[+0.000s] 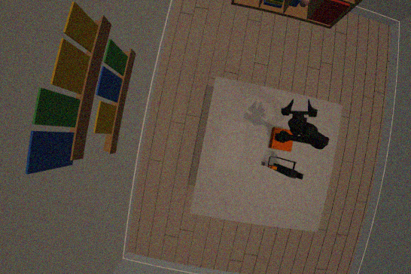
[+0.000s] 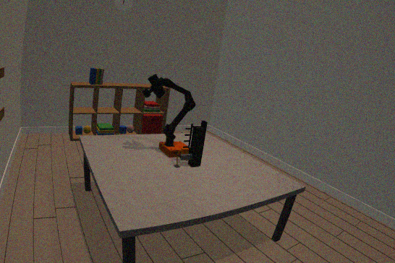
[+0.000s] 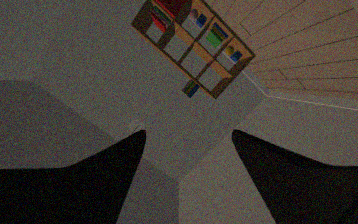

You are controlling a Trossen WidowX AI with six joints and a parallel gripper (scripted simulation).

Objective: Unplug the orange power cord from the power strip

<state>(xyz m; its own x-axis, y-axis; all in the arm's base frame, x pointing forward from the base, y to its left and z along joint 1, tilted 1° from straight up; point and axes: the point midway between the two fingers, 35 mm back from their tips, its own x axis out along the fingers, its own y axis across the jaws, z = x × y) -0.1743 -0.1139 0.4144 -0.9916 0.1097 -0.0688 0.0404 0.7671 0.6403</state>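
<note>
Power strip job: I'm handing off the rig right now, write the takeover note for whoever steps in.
Gripper: open, holding nothing, raised high above the table and aimed at the bookshelf, well away from the job's things.
Power strip: black, standing upright on the table just beside the arm's orange base.
Plug: looks seated low on the strip's side, with a bit of orange showing in the top view; too small to be sure. The cord's run cannot be made out.
Done: nothing yet, by the look of it.
Left: reach down, grip the plug, pull it out, open, withdraw.
</note>
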